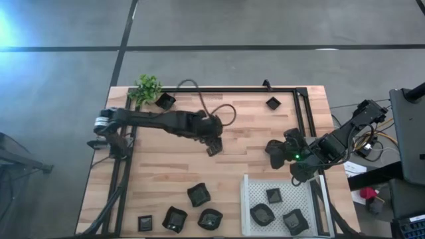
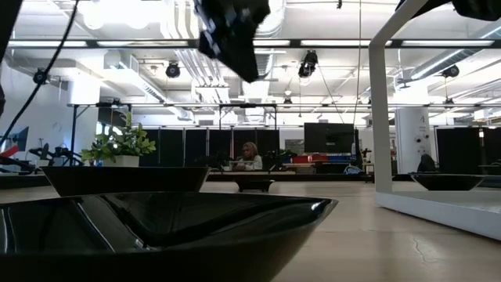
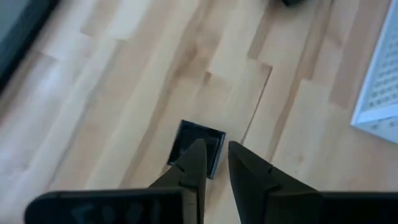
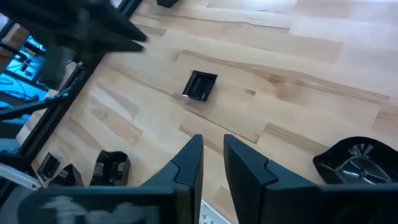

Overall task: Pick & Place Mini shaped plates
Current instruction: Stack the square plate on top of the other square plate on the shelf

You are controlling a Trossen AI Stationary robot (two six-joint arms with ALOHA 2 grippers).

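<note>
I hold left gripper [image 3: 214, 163] over small square plate [image 3: 198, 148], fingers slightly apart, nothing gripped. I should draw back to the left, leave plate on table. Right gripper [image 4: 211, 155] waits near tray [image 1: 255, 187], empty.

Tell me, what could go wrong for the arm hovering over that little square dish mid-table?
The left gripper hangs above the small square plate with only a narrow gap between its fingers, so going down now it might push the plate aside or miss the rim. Unless it draws back to the left, it could crowd the right gripper waiting beside the white tray.
</note>
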